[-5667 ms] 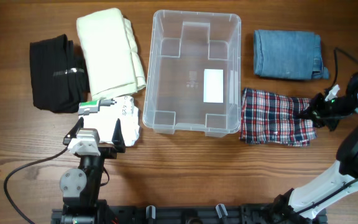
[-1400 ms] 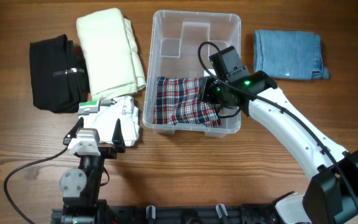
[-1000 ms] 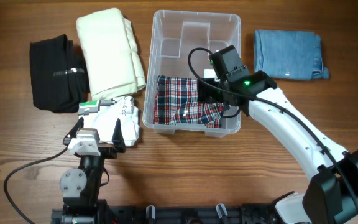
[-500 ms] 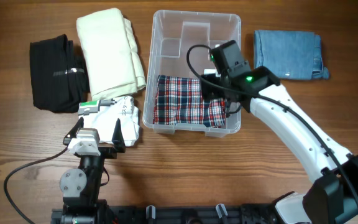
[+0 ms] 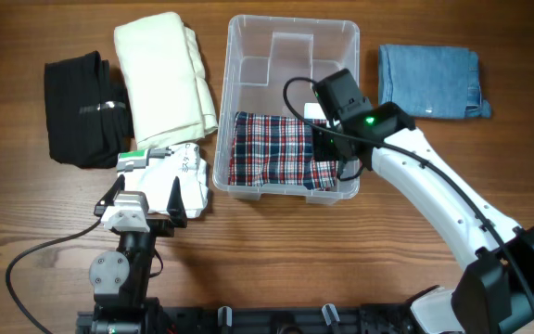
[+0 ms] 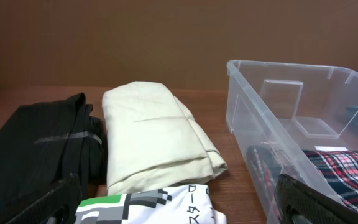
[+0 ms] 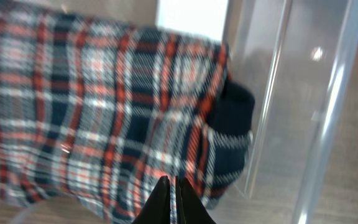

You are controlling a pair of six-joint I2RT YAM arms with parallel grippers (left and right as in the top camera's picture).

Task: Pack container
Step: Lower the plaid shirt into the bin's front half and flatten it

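Observation:
The clear container (image 5: 290, 20) stands at the table's back middle; it also shows in the left wrist view (image 6: 253, 81). A folded plaid cloth (image 5: 272, 153) lies in its near half. My right gripper (image 5: 330, 148) is inside the container over the cloth's right end. In the right wrist view its fingers (image 7: 171, 183) are shut together just above the plaid cloth (image 7: 92, 93), beside the container's clear wall (image 7: 316, 93). My left gripper (image 5: 146, 199) is open and empty near the front left, its fingers (image 6: 179, 208) either side of a white printed shirt (image 6: 154, 208).
Folded blue jeans (image 5: 431, 81) lie right of the container. A cream cloth (image 5: 163, 74), a black garment (image 5: 82, 107) and the white printed shirt (image 5: 179, 176) lie to its left. The right arm's cable loops over the container.
The right gripper carried the plaid cloth from the table's right side into the container. In the last second the cloth has spread flatter and the gripper shifted slightly right.

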